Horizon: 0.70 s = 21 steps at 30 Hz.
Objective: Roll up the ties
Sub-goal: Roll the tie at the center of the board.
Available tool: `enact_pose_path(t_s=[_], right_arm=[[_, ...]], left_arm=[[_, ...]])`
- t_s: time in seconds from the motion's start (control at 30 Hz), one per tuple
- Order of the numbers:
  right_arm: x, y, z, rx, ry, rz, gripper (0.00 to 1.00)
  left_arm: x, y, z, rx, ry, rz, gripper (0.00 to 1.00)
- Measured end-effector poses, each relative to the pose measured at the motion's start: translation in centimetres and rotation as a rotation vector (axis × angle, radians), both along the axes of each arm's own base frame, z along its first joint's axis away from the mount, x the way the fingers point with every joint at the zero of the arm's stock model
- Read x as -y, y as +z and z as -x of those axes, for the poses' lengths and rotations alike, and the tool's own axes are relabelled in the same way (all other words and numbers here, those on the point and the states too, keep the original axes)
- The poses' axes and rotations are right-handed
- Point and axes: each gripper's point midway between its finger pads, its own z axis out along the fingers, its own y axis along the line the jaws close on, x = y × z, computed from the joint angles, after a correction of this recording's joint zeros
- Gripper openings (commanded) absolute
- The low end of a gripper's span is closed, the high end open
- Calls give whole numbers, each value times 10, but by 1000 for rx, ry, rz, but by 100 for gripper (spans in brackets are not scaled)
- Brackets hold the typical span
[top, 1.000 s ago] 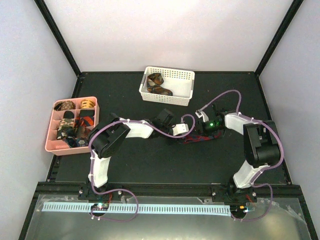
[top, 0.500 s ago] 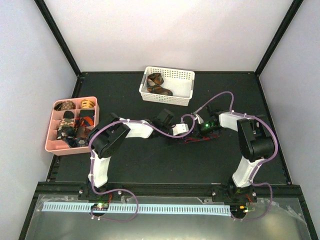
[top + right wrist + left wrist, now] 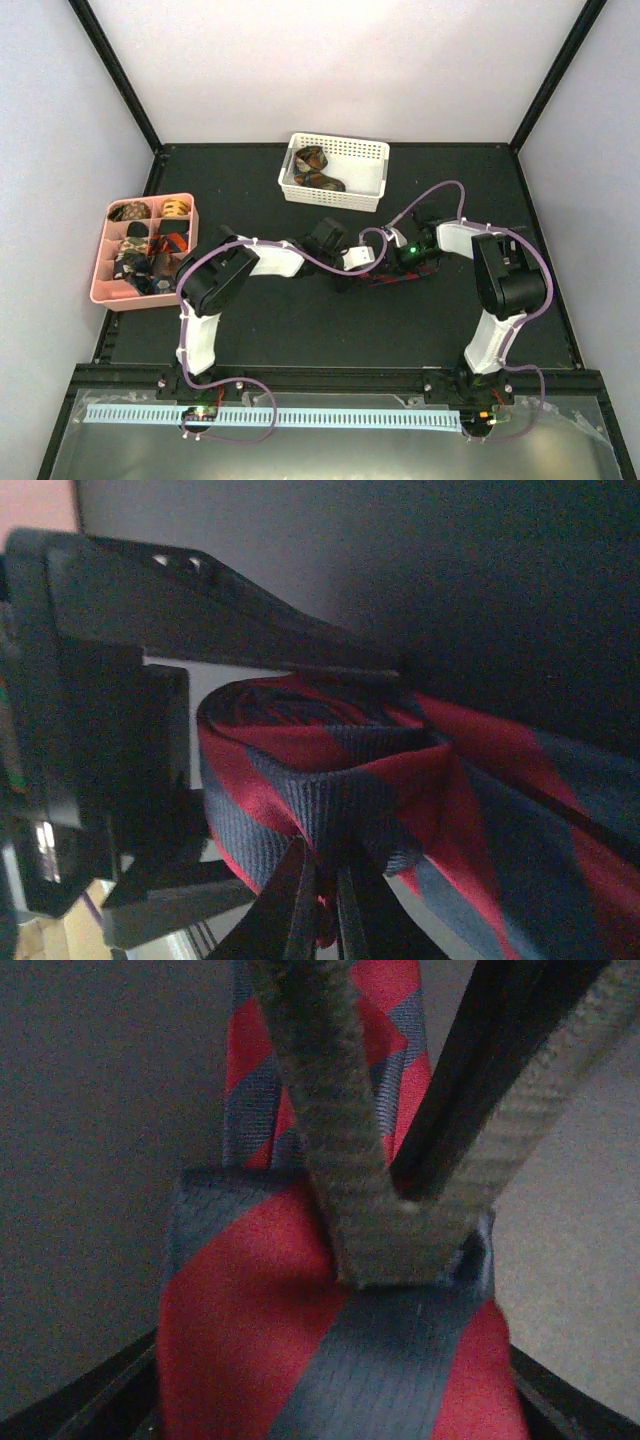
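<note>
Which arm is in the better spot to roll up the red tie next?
Right, probably. The right gripper is pinched shut on the rolled end of the tie, so it could turn the roll. The left gripper stands open around the tie, gripping nothing.

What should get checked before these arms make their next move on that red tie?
1. Right claw shut on the rolled end of the red-and-dark tie: ok.
2. Left claw open, one finger at each side of the tie: ok.
3. Roll keeping its loop shape: ok.
4. Rest of the tie lying straight: cannot tell, only the near part shows.
5. Free compartment in the pink tray: cannot tell.
</note>
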Motion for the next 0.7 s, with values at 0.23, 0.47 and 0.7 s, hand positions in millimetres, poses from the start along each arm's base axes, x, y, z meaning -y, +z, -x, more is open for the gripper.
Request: enact_pose_path(t_s=[0.23, 0.47, 0.7], right_arm=[[8, -7, 1, 11, 14, 62, 2], [24, -15, 0, 0, 3, 139, 2], [33, -22, -3, -23, 4, 216, 2]], left_arm=[[-8, 4, -5, 10, 60, 65, 85], [-12, 5, 3, 41, 79, 151, 89], [-5, 19, 1, 91, 68, 253, 92]])
